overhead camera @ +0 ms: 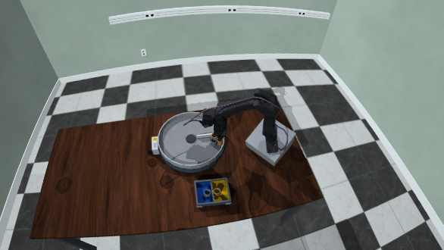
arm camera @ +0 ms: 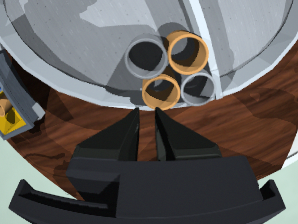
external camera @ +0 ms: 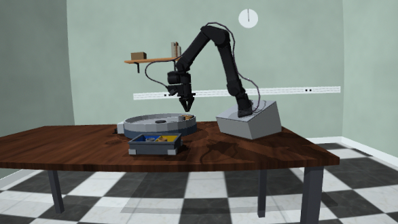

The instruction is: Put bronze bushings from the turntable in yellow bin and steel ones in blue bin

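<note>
Directly below and just ahead of the gripper (arm camera: 147, 117), four bushings huddle touching one another at the turntable's (overhead camera: 171, 160) rim: a bronze bushing (arm camera: 161, 92) nearest its fingertips, a second bronze one (arm camera: 186, 52) beyond, a steel bushing (arm camera: 147, 58) to the left and another steel one (arm camera: 198, 87) to the right. Nothing sits between the fingers; the gripper hangs nearly shut above the cluster. Off to its left on the table (overhead camera: 95, 178), the blue bin (overhead camera: 204, 191) and yellow bin (overhead camera: 220, 189) each hold a bushing.

Glossy dark wood table (overhead camera: 95, 170); matt grey metal turntable (overhead camera: 170, 159); bronze bushing (arm camera: 188, 52), steel bushing (arm camera: 147, 58).
</note>
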Action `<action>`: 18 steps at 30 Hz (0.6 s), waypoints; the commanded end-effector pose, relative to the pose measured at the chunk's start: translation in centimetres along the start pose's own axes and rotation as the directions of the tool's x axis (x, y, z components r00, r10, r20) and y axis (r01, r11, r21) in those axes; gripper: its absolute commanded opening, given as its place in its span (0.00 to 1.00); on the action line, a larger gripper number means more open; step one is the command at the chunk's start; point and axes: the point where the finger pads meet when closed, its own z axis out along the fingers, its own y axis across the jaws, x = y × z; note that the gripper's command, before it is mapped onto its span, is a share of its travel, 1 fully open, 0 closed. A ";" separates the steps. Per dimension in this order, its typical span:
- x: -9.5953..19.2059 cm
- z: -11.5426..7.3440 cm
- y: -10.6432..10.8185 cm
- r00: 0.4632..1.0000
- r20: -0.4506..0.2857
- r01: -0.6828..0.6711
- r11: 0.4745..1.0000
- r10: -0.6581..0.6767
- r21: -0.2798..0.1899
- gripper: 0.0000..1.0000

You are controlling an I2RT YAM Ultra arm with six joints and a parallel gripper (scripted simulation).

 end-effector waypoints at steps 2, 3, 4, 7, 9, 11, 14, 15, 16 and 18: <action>-1.5 -0.4 0.0 0.999 0.035 0.006 1.000 -0.005 -0.005 0.14; -1.5 -0.4 0.0 0.999 0.035 0.006 1.000 -0.005 -0.005 0.14; -1.5 -0.4 0.0 0.999 0.035 0.006 1.000 -0.005 -0.005 0.14; -1.7 -1.0 0.3 0.998 0.056 0.013 1.000 -0.012 -0.006 0.14; -1.7 -1.0 0.3 0.998 0.055 0.012 1.000 -0.012 -0.005 0.14; -1.7 -1.0 0.3 0.998 0.055 0.012 1.000 -0.012 -0.005 0.14; -1.7 -1.0 0.3 0.998 0.055 0.012 1.000 -0.012 -0.005 0.14; -1.7 -1.0 0.3 0.998 0.055 0.012 1.000 -0.012 -0.005 0.14; -1.7 -1.0 0.3 0.998 0.055 0.012 1.000 -0.012 -0.005 0.14; -1.7 -1.0 0.3 0.998 0.055 0.012 1.000 -0.012 -0.005 0.14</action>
